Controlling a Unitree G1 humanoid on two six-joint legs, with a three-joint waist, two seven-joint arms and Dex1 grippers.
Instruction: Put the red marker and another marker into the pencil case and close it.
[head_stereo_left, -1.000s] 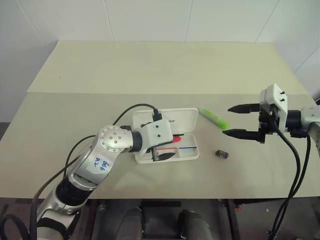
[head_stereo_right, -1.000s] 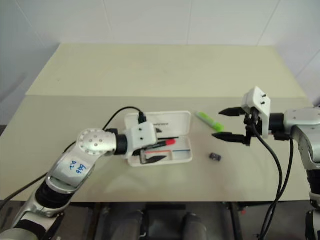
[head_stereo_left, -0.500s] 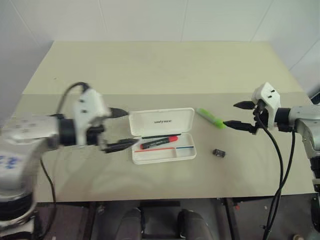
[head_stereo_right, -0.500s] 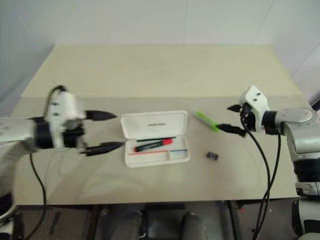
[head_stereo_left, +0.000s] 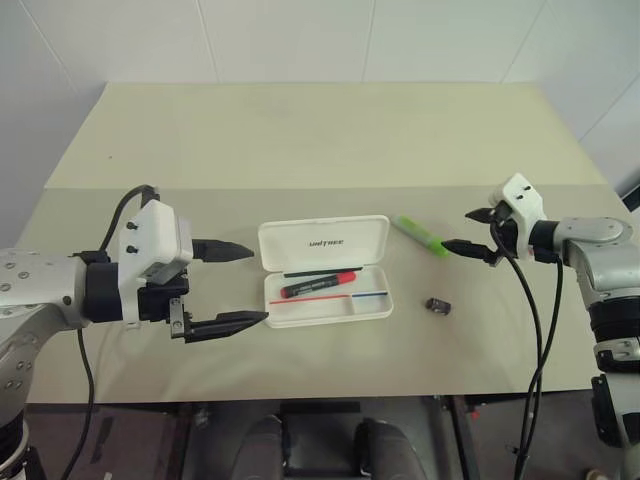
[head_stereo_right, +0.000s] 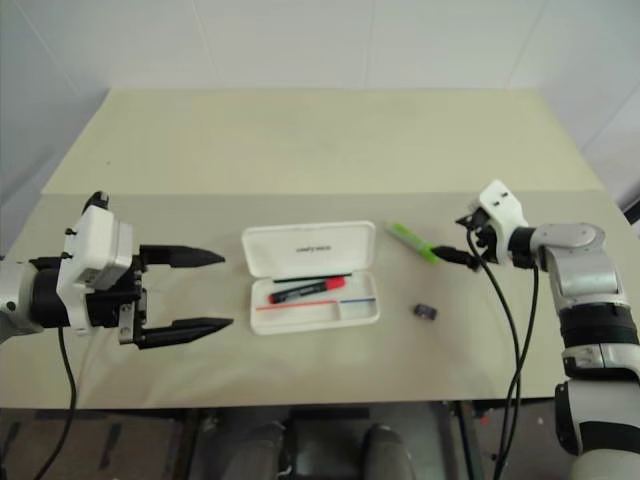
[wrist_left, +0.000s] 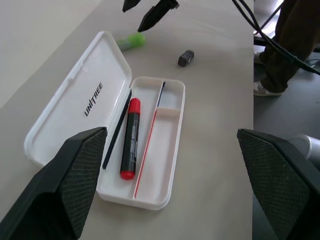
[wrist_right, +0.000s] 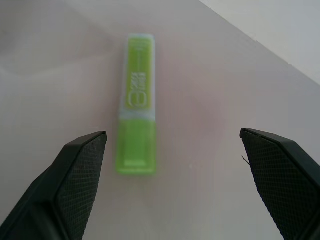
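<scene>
- Right gripper (head_stereo_left: 462, 229): jaws spread wide, nothing between them; it hovers just beside the lime-green highlighter (head_stereo_left: 424, 236), not touching it, tips pointing toward the highlighter's near end.
- Left gripper (head_stereo_left: 236, 285): jaws wide apart and empty, held at about nine o'clock of the pencil case (head_stereo_left: 322, 244), clear of it.
- Lime-green highlighter: lying flat on the table (head_stereo_left: 300, 140), at about three o'clock of the case's open lid, outside the case.
- Red marker (head_stereo_left: 318, 285): lying inside the case's tray, alongside the red and blue stripes.
- Pencil case: lid open, folded back flat toward twelve o'clock.
- Small dark block (head_stereo_left: 438, 305): on the table at about four o'clock of the case, apart from it.
</scene>
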